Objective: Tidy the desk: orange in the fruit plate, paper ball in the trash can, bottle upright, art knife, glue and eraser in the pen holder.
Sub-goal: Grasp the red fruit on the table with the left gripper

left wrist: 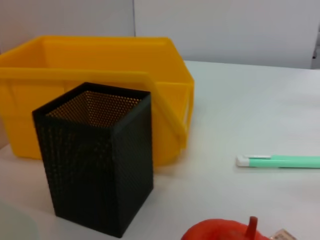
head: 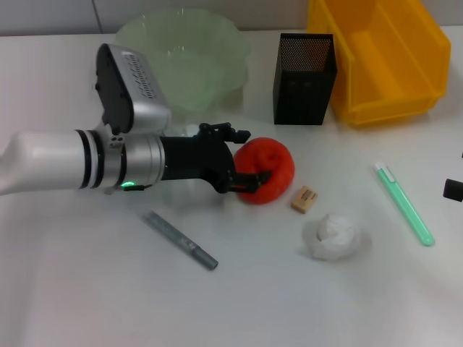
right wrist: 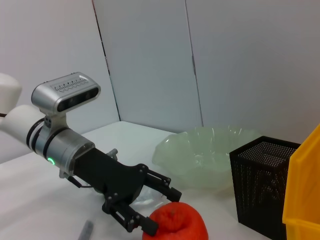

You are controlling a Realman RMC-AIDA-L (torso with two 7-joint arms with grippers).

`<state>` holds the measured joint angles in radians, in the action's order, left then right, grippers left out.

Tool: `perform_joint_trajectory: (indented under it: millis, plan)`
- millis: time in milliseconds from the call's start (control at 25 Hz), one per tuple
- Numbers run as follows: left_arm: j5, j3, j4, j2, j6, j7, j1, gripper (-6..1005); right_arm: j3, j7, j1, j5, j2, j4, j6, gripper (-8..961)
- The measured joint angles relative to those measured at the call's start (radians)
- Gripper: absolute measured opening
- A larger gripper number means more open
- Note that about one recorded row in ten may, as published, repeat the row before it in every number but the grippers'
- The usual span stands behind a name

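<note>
A: Biggest thing on the table (head: 65, 303)?
B: Trash can (head: 383, 58), bright yellow, at the far right corner, open front toward the near edge.

A: Next?
B: Fruit plate (head: 184, 54), pale green with a wavy rim, at the far edge, left of centre. Nothing visible inside.

A: Working arm?
B: Left gripper (head: 246, 160), reaching in from the left edge to mid-table, just in front of the plate. Fingers (right wrist: 160, 184) spread apart around the orange (head: 269, 170), one at its far side, one at its near side; open, not clamped. Something clear lying under the gripper, too faint to name.

A: Other arm?
B: Right gripper (head: 453, 189) only a dark sliver at the right edge. Fingers impossible to judge.

A: Pen holder?
B: Black mesh pen holder (head: 304, 78), upright, just beside the trash can on its left, beyond the orange.

A: Smaller bits?
B: Paper ball (head: 334, 234) right of centre, toward the near edge. Green art knife (head: 405, 204) near the right edge. Grey glue stick (head: 181, 241) lying left of centre, nearer the front. Eraser (head: 304, 199) between orange and paper ball, close to both.
</note>
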<state>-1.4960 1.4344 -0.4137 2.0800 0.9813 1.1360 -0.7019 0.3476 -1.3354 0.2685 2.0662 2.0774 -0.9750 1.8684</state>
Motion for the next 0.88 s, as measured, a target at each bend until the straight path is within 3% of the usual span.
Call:
perform_joint_trajectory:
  millis: [560,880]
  plan:
    - [0.035,0.071,-0.013,0.000,-0.051,0.054,-0.010,818,0.002,-0.014,0.018,0.018,-0.001,0.003,-0.009,780]
    - [0.044,0.076,-0.035,0.000,-0.034,0.092,0.001,530,0.004,-0.022,0.023,0.023,0.000,0.001,-0.004,776]
